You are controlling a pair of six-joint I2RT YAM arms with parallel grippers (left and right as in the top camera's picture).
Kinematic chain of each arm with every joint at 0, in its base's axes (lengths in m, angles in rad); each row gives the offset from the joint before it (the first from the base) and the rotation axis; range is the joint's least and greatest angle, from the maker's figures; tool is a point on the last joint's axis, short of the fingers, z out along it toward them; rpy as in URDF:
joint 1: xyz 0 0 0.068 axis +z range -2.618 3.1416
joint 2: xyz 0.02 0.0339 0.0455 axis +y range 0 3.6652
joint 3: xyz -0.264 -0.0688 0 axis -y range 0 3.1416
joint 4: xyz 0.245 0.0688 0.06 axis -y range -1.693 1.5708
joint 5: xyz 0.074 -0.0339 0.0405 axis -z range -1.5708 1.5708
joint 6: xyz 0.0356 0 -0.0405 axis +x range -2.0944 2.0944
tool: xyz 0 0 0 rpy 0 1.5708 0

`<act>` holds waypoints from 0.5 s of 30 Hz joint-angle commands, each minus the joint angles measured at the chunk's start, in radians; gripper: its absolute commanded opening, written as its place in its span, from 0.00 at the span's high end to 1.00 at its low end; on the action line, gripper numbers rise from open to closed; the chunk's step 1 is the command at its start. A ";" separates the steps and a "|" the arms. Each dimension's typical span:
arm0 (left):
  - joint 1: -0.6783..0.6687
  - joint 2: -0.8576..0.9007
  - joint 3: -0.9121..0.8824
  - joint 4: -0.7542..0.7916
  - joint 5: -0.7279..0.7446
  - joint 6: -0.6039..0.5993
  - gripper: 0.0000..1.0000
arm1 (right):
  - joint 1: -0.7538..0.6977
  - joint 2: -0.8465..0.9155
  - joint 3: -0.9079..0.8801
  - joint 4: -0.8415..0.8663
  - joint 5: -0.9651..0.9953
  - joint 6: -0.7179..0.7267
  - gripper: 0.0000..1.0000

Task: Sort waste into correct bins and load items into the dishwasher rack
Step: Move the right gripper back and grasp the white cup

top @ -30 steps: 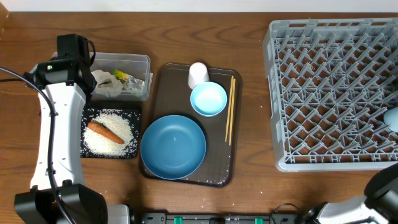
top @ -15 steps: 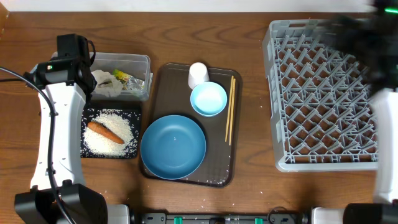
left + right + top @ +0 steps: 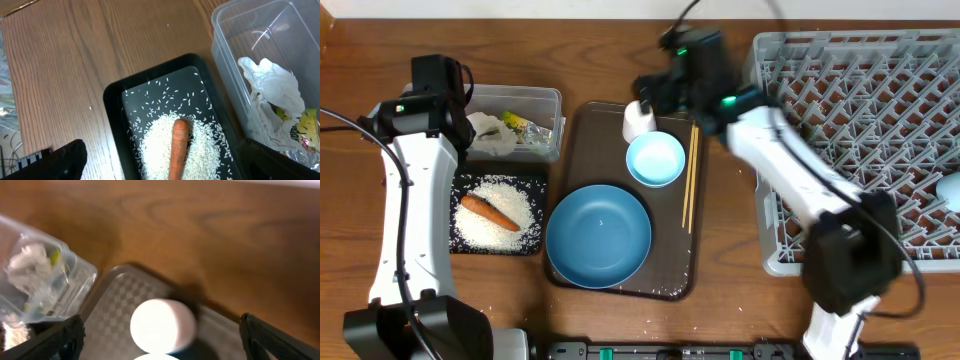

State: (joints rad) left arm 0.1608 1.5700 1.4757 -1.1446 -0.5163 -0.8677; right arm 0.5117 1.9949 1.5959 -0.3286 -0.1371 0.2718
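Observation:
The white cup stands upside down on the brown tray, with the light-blue bowl, blue plate and chopsticks. My right gripper is open and empty, hovering just behind the cup; the cup shows in the right wrist view between the fingertips. My left gripper is open and empty above the black tray of rice and carrot. The clear box holds paper wrappers and the packet. The grey rack stands at the right.
The brown tray's raised rim surrounds the dishes. The clear box and the black tray lie one behind the other left of it. Bare wooden table lies between the brown tray and the rack.
My right arm has swung in from the right, over the rack, to the cup at the back of the brown tray. The left arm has not moved.

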 commanded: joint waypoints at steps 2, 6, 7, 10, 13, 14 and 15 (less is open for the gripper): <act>0.001 0.003 0.001 -0.003 -0.023 -0.009 0.01 | 0.042 0.057 0.008 0.041 0.060 0.008 0.01; 0.001 0.003 0.001 -0.003 -0.023 -0.009 0.01 | 0.073 0.098 0.008 0.046 0.112 0.017 0.01; 0.001 0.003 0.001 -0.003 -0.023 -0.009 0.02 | 0.079 0.102 0.008 0.044 0.127 0.016 0.01; 0.001 0.003 0.001 -0.003 -0.023 -0.009 0.02 | 0.089 0.117 0.008 0.041 0.137 0.017 0.01; 0.001 0.003 0.001 -0.003 -0.023 -0.009 0.02 | 0.096 0.137 0.008 0.044 0.137 0.017 0.01; 0.001 0.003 0.001 -0.003 -0.023 -0.009 0.01 | 0.098 0.148 0.008 0.050 0.138 0.017 0.01; 0.001 0.003 0.001 -0.003 -0.023 -0.009 0.01 | 0.100 0.151 0.008 0.053 0.140 0.021 0.01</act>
State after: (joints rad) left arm 0.1608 1.5700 1.4757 -1.1446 -0.5163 -0.8677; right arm 0.5938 2.1059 1.5955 -0.2829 -0.0242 0.2783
